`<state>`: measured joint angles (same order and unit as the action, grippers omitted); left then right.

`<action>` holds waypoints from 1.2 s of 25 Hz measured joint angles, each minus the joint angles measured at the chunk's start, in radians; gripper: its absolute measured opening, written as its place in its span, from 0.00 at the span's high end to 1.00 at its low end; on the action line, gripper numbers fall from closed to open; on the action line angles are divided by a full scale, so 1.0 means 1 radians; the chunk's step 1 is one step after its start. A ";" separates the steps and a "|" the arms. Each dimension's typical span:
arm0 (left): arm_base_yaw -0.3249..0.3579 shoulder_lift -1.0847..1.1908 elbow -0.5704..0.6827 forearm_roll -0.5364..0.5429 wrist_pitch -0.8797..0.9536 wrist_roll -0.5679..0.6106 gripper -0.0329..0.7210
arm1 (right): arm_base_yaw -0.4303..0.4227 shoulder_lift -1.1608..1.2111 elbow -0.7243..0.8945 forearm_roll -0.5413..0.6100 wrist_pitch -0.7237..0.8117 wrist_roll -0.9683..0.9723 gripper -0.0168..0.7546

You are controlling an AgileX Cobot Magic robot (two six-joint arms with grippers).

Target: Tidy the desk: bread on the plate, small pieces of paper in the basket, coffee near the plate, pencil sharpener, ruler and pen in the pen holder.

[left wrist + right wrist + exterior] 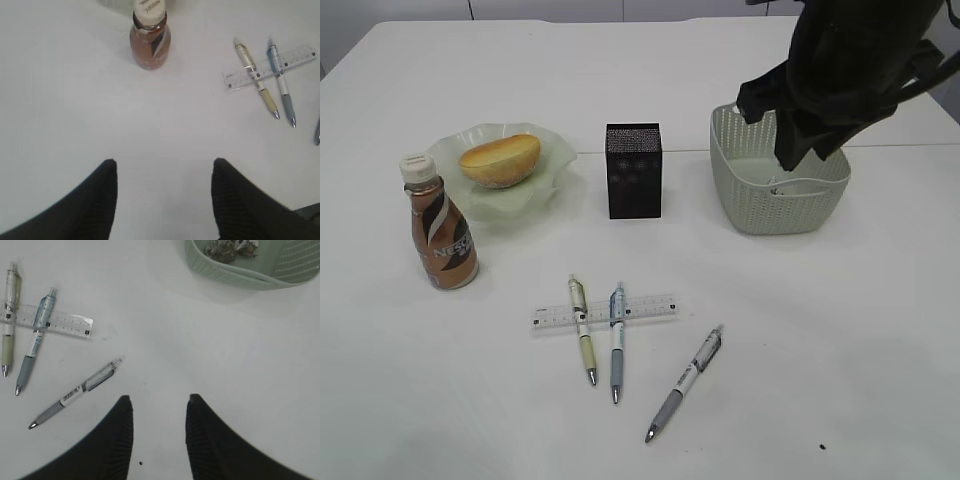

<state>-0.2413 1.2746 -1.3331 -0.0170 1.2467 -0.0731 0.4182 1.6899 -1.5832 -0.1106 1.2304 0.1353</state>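
The black pen holder [634, 170] stands at the middle of the white table [840, 330] and serves as the landmark; to its left sits the pale green plate [545, 150] with the bread [500, 160] lying on it; further left and nearer the camera, just beside the plate's front edge, the coffee bottle [440, 225] stands upright. To the right of the pen holder is the light green basket [760, 210], with crumpled paper pieces [230, 248] inside. In front of the pen holder the clear ruler [650, 308] lies flat; a yellow-grip pen [583, 330] and a blue pen [616, 340] lie across it; a grey pen [685, 382] lies alone, to their right. The right gripper [159, 412] hangs above bare table, fingers apart, holding nothing; the left gripper [165, 175] likewise, jaws spread wider, empty. No pencil sharpener can be made out.
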 joint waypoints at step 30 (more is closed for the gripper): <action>-0.370 0.586 -0.204 0.184 -0.050 0.363 0.38 | -0.339 -0.002 0.074 -0.068 0.000 0.008 0.60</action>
<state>-0.6115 1.8607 -1.5371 0.1675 1.1969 0.2904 0.0797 1.6876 -1.5095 -0.1788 1.2304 0.1433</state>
